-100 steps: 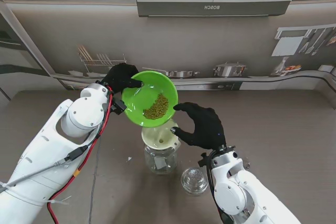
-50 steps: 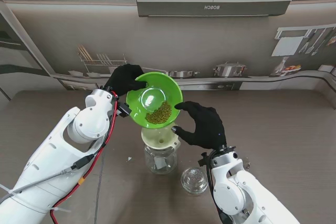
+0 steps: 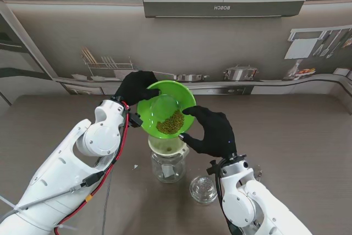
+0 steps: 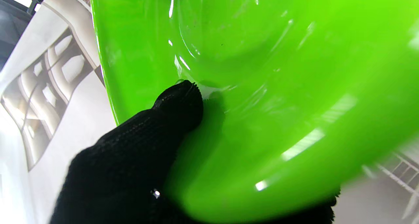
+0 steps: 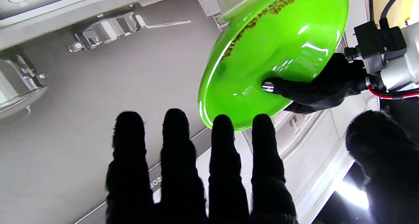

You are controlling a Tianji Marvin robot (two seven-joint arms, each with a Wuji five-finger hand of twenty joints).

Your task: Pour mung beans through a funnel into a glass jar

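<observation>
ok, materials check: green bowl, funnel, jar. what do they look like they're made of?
Green bowl: probably glossy plastic; sharp highlights, saturated uniform colour, opaque.
Funnel: looks like matte cream plastic, but the finish is hard to tell at this size.
Jar: clear glass; you see through it and it glints at the edges.
Both robot hands wear black knit fabric gloves; the weave shows in the left wrist view.
</observation>
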